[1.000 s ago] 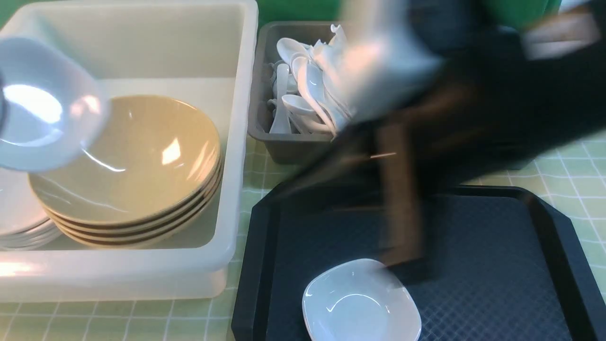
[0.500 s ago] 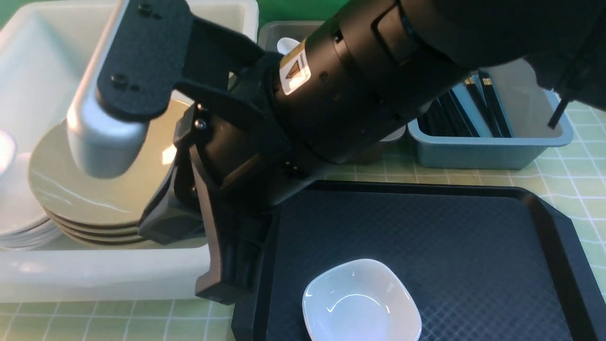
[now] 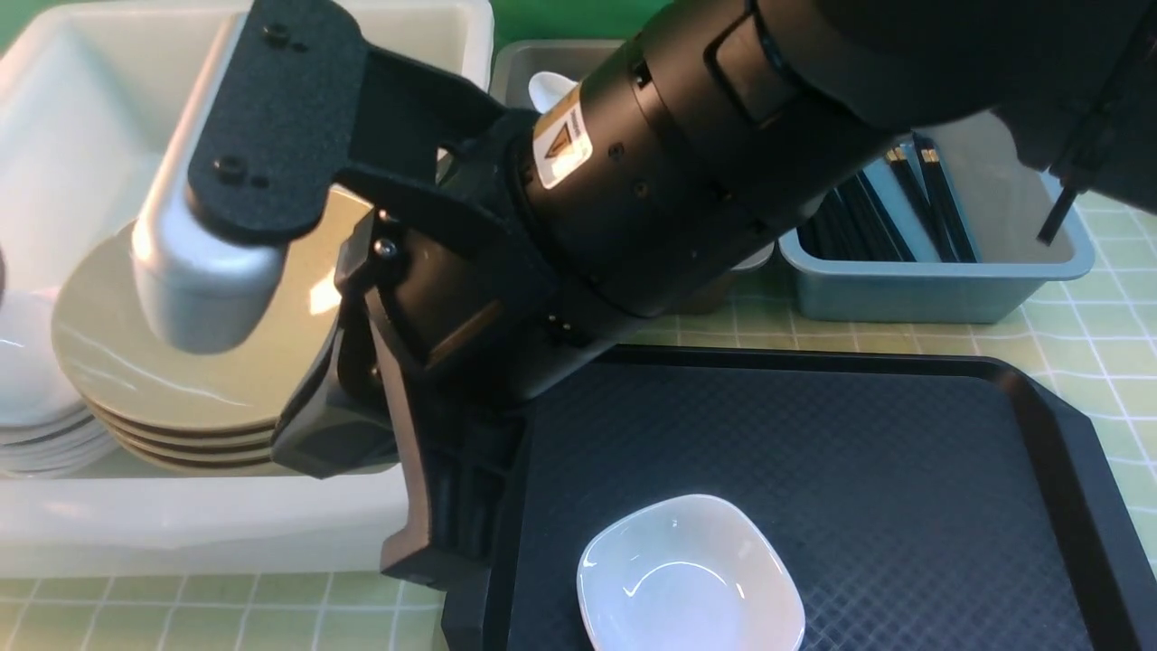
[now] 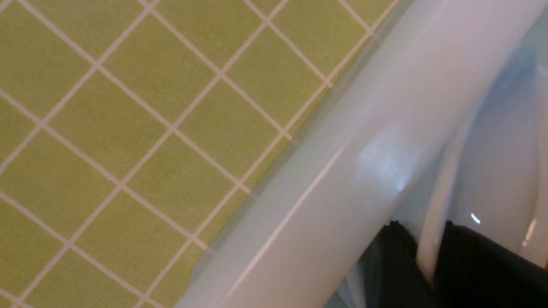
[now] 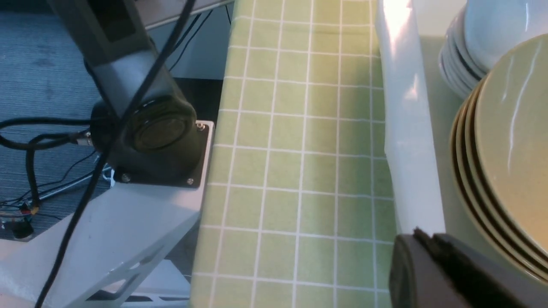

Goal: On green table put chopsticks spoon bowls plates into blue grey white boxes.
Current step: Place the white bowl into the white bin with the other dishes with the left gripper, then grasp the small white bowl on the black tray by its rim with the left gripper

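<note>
since one plate (image 3: 691,574) sits out on the black tray (image 3: 904,452), the next pick turns on where it lies vs the two arms. it's flat, hollow side up, by the tray's near edge & left of the tray's middle. the right gripper (image 3: 416,562) hangs over the bowls in the white box (image 3: 181,533). so the plate is off to its right & a bit nearer the desk (image 3: 1094,316) front edge. its jaws are pressed together w/ nothing in them. the left gripper (image 4: 421,226) is over at the desk's left side, inside the white box, fingers either side of a white rim. can't tell if it's clamped or slack there. that rim prob belongs to the plates (image 3: 36,398) stacked beside the bowls (image 3: 136,362). the plate is rounded-square w/ no long axis, so any rim edge should do. right arm is clearly nearer.
</note>
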Motion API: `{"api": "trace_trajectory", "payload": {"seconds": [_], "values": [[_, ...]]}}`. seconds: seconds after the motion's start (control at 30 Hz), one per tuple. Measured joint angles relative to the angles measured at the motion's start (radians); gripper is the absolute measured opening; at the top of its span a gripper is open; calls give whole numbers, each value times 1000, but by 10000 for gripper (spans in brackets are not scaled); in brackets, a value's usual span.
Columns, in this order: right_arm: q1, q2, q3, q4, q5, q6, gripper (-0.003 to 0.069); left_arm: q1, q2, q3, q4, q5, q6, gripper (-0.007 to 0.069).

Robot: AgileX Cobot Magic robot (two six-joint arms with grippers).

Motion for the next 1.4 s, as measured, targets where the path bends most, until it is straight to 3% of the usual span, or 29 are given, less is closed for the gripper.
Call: {"api": "trace_trajectory", "payload": {"seconds": [0.07, 0.1, 0.27, 0.4, 0.53, 0.67, 0.73, 0.83, 0.93, 1.0, 1.03, 1.17, 1.4], "values": [[0, 0, 0, 0, 0, 0, 47, -34, 10, 0, 59, -1, -47, 258], [0, 0, 0, 0, 0, 0, 47, -34, 9, 0, 63, -1, -52, 267], [-16, -3, 0, 1, 16, 20, 47, -93, 0, -1, 204, 36, -206, 540], [-66, -26, 0, 0, 49, 48, 47, -121, -29, -1, 302, 100, -299, 656], [-150, -73, 0, -1, 139, 61, 47, -130, -99, -1, 372, 174, -352, 664], [-250, -134, 9, -12, 228, 84, 47, -175, -227, -1, 330, 188, -302, 664], [-298, -174, 44, -18, 242, 87, 47, -259, -302, -1, 242, 161, -211, 662], [-348, -273, 164, -26, 231, 98, 48, -463, -421, 15, 39, 110, 11, 640], [-353, -338, 246, -26, 210, 102, 51, -574, -451, 35, -72, 109, 128, 612], [-353, -429, 369, -21, 177, 103, 55, -718, -455, 73, -198, 114, 235, 570], [-353, -444, 389, -20, 174, 103, 55, -729, -454, 76, -213, 116, 249, 566], [-353, -596, 580, -21, 142, 103, 57, -926, -354, 102, -277, 120, 380, 518], [-353, -737, 684, -22, 147, 104, 68, -1118, -48, -45, -225, 208, 531, 519]]}}
